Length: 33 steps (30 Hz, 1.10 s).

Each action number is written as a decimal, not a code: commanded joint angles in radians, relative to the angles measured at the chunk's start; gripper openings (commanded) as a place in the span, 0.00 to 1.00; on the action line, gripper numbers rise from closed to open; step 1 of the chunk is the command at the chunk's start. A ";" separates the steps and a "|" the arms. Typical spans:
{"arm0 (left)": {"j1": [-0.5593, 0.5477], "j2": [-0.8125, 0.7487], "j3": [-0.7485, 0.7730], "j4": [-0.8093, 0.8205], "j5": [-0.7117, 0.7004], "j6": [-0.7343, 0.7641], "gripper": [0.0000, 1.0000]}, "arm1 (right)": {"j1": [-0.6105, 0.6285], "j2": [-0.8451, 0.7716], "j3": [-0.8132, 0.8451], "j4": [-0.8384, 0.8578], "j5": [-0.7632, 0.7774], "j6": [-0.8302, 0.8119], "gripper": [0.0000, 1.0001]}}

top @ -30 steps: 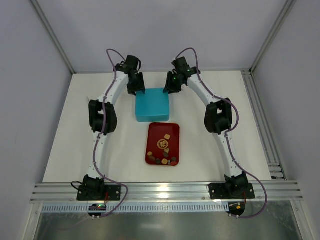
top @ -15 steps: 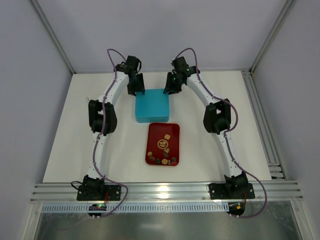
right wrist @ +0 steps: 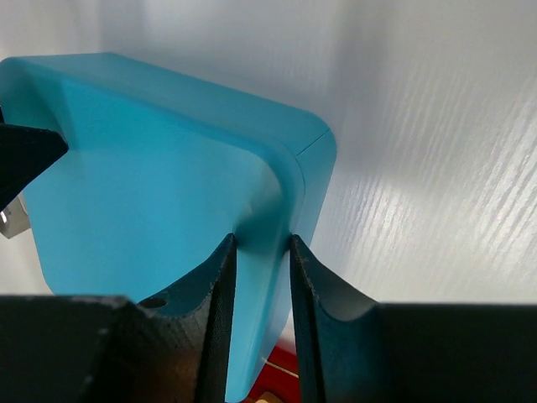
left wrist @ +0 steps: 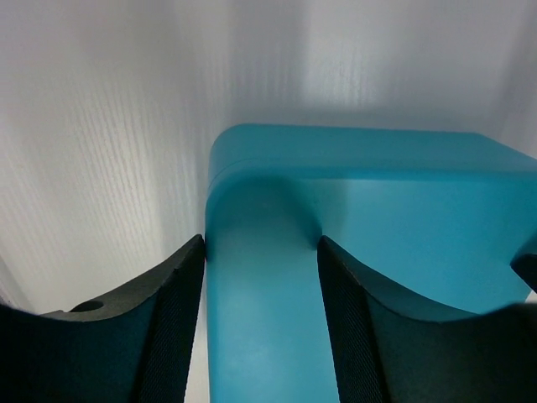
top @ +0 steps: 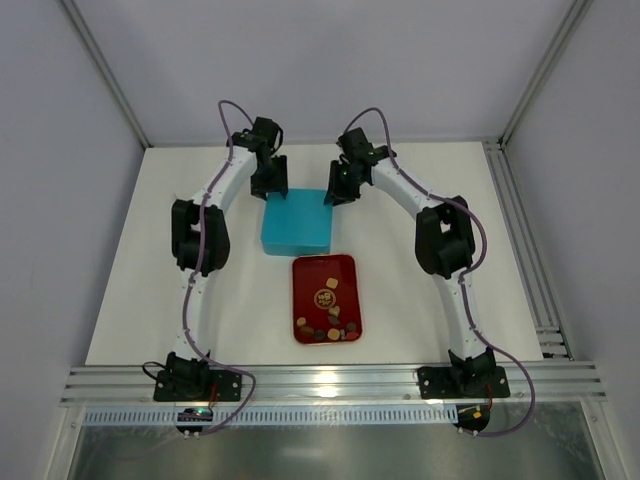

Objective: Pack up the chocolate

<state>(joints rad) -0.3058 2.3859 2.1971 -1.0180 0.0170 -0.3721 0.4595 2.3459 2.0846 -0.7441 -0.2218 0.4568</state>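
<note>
two far corners of the teal box (top: 297, 222) are pinched by the left gripper (left wrist: 260, 245) and right gripper (right wrist: 261, 243). chocolate (top: 327, 330) on the red tray (top: 310, 275) is judged light and brittle: a gentle side grip is advised.

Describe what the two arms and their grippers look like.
The left arm and right arm have slim white links, bulky black joints and black bases. A purple cable loops along each. The left gripper and right gripper have matte black curved fingers.

Teal box (left wrist: 377, 218) matt plastic, seemingly; red tray (top: 308, 275) glossy.
</note>
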 commanded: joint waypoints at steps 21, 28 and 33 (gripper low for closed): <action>-0.023 0.072 -0.257 -0.056 0.236 -0.092 0.66 | -0.018 -0.007 -0.140 0.112 -0.116 0.017 0.45; -0.009 0.045 -0.238 -0.034 0.232 -0.117 0.69 | -0.051 -0.019 -0.110 0.144 -0.134 0.006 0.52; 0.007 0.033 -0.217 -0.014 0.248 -0.116 0.72 | -0.068 -0.013 -0.054 0.138 -0.143 -0.004 0.54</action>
<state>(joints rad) -0.2749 2.3077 2.0315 -0.9562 0.3073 -0.4995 0.3843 2.3112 1.9785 -0.6239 -0.3439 0.4706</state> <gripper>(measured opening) 0.713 0.529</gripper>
